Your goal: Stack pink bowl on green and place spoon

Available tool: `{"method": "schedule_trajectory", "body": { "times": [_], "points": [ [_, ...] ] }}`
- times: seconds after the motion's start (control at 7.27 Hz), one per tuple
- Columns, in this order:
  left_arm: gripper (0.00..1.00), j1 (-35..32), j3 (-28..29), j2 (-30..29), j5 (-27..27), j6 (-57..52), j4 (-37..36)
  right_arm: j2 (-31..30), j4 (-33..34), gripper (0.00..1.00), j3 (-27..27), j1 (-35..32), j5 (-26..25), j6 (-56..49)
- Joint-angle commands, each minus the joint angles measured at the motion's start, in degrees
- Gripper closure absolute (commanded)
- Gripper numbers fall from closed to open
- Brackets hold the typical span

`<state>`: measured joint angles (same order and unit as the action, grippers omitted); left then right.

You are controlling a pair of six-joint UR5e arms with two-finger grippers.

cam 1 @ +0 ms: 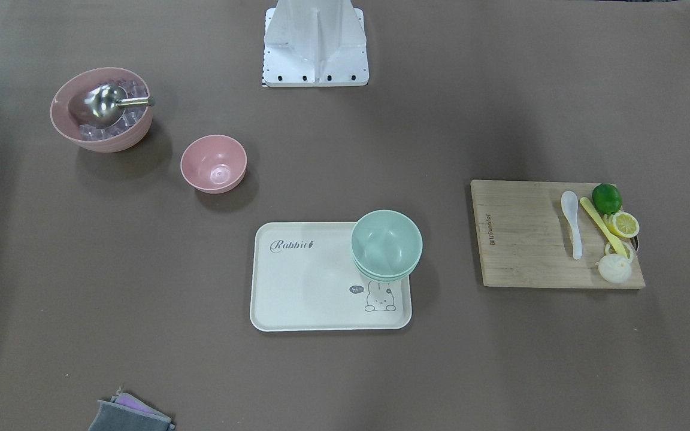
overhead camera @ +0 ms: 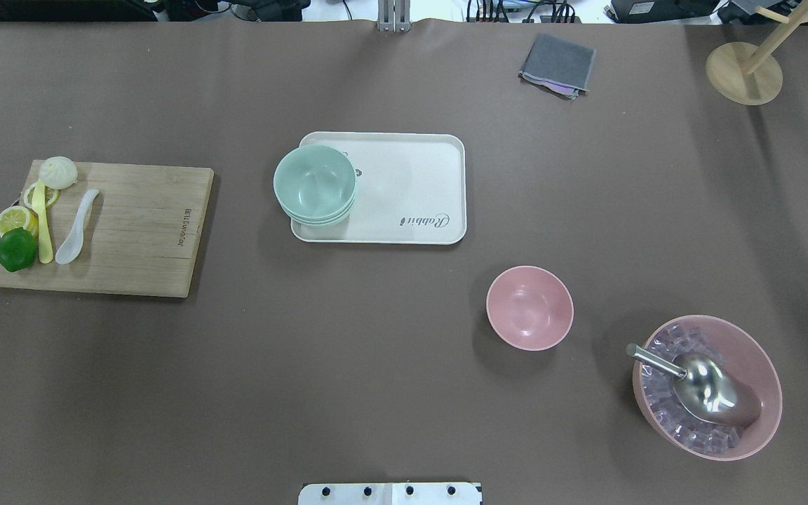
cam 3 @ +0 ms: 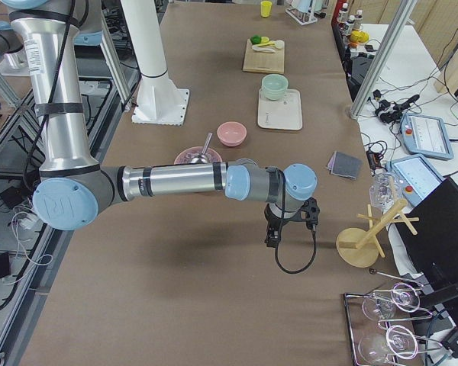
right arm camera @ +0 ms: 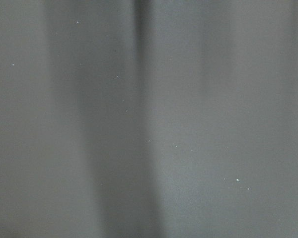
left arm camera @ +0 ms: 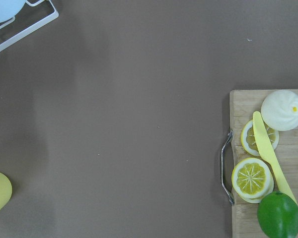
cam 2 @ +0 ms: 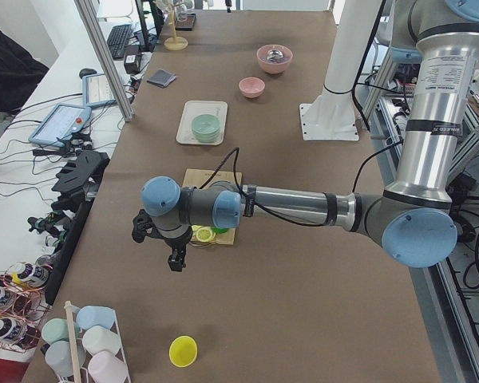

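Outside the overhead view, side cameras catch left tool [cam 2: 174, 257] and right tool [cam 3: 275, 235].

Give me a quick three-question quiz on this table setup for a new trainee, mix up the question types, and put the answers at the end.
1. True or false: the pink bowl is stacked on the green bowl stack.
2. Multiple choice: where does the white spoon lie? A) in the pink bowl; B) on the wooden cutting board; C) in the green bowl stack.
3. Short answer: what does the green bowl stack stand on?

Key:
1. False. The pink bowl stands alone on the table, apart from the stack.
2. B.
3. A corner of the cream tray.
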<state>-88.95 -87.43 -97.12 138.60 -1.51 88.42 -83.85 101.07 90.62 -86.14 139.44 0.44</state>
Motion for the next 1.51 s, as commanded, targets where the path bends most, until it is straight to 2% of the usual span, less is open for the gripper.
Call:
{"method": "schedule_trajectory", "body": {
  "times": [0.0,0.28,0.55,0.83,0.96,1.1,1.24,1.38],
  "points": [
    [0.01,0.0,0.1,0.0,0.0,0.0,0.0,0.0,0.0,0.00,0.1,0.0,0.0,0.0],
    [0.01,0.1,-0.1,-0.1,0.0,0.0,0.0,0.0,0.0,0.00,0.1,0.0,0.0,0.0],
    [0.01,0.1,-4.9,-0.4,-0.3,0.1,-0.2,0.5,0.0,0.00,0.4,0.0,0.0,0.0],
    [0.01,0.4,-6.5,-0.9,0.3,0.0,0.2,4.9,0.0,0.00,0.6,1.0,0.5,0.0],
    [0.01,0.4,-8.9,-0.7,3.9,0.8,0.0,8.7,0.0,0.00,1.3,4.4,3.1,0.0],
    [0.01,0.6,-11.0,-1.2,1.4,7.6,0.2,12.5,-2.6,0.00,1.5,6.7,3.4,0.1],
    [0.01,1.4,-11.0,-2.4,-2.4,11.1,1.1,13.0,-8.7,0.00,1.5,9.3,3.5,4.1],
    [0.01,1.8,-9.8,-2.2,-2.3,12.6,1.3,13.0,-17.8,0.00,1.1,12.8,3.4,14.9]
  ]
}}
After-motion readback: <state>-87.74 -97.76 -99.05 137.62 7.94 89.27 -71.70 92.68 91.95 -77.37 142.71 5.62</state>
